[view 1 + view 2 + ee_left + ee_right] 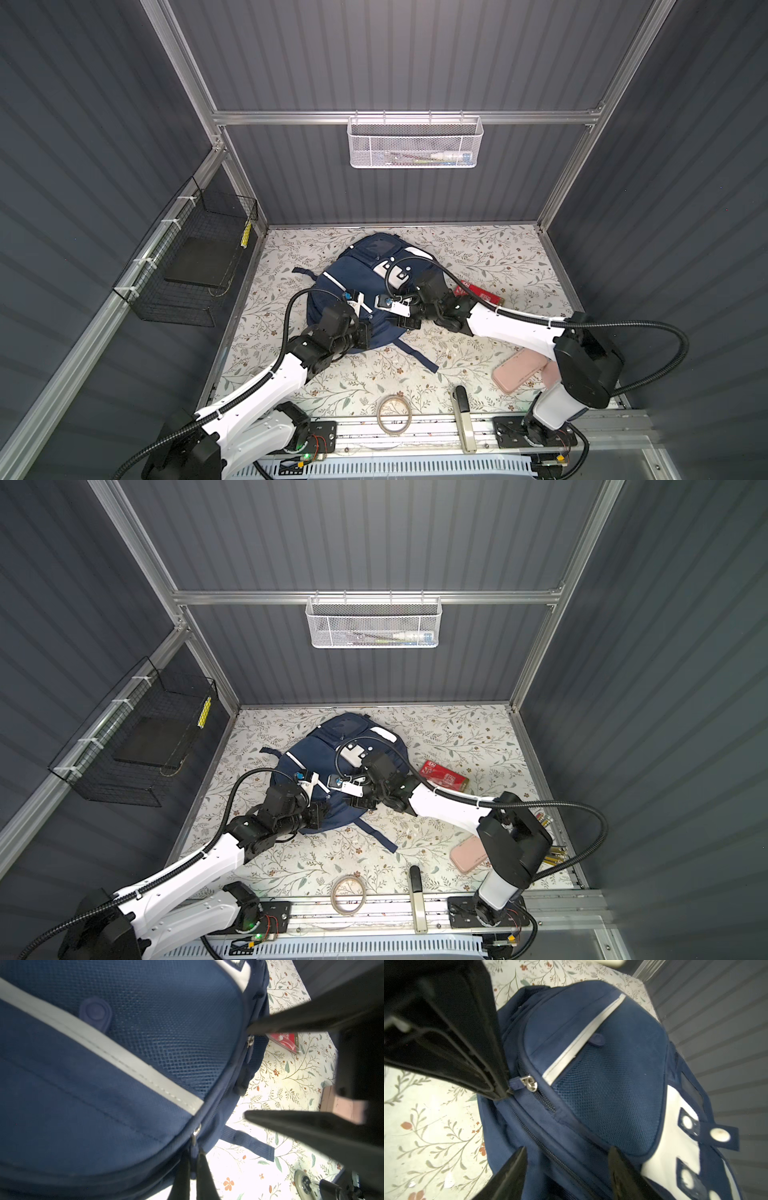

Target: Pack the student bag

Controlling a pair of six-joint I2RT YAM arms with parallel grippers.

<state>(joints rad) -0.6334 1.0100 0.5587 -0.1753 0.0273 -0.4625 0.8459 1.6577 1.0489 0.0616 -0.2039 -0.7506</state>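
**A:** Grey ribbed walls on three sides, a floral tabletop [478, 257] underneath. What's furthest left?

**B:** On the left wall hangs a black wire basket [187, 266] with a dark flat slab lying in it.

**A:** And the left gripper [192, 1162]?

**B:** It's pinched tight on the navy zip pull [515, 1085], at the front edge of the student bag [359, 270].

**A:** Where does the bag sit?

**B:** It lies flat mid-table, nearer the back wall, in both top views. One strap [419, 359] trails toward the front. High behind it, a white mesh basket [413, 141] hooks on the back rail.

**A:** What about the right gripper [566, 1149]?

**B:** Its jaws are spread wide and grip nothing. The fingers straddle the bag's zip line, close beside the left gripper's tips.

**A:** And further right?

**B:** A red packet [442, 777] lies just beside the bag's right edge, with the right arm's cable crossing it. Toward the front right is a pink pencil case [519, 374], well apart from the bag and partly under the right arm. A tape roll [395, 413] lies at the front edge.
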